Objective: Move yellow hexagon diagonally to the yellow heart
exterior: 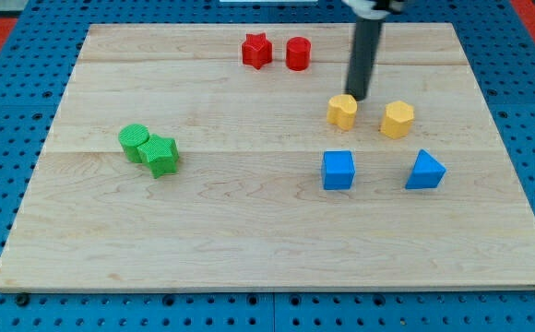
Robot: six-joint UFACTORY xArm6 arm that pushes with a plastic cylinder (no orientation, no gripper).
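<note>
The yellow hexagon (398, 120) lies right of centre on the wooden board. The yellow heart (342, 112) lies a short way to its left, with a gap between them. My tip (356, 97) stands just above and right of the yellow heart, close to its upper edge, and up-left of the yellow hexagon. The dark rod rises from there toward the view's top.
A red star (256, 51) and red cylinder (297, 53) sit near the top. A blue cube (338, 171) and blue triangle block (425, 171) lie below the yellow blocks. A green cylinder (135, 142) and green star (162, 155) touch at left.
</note>
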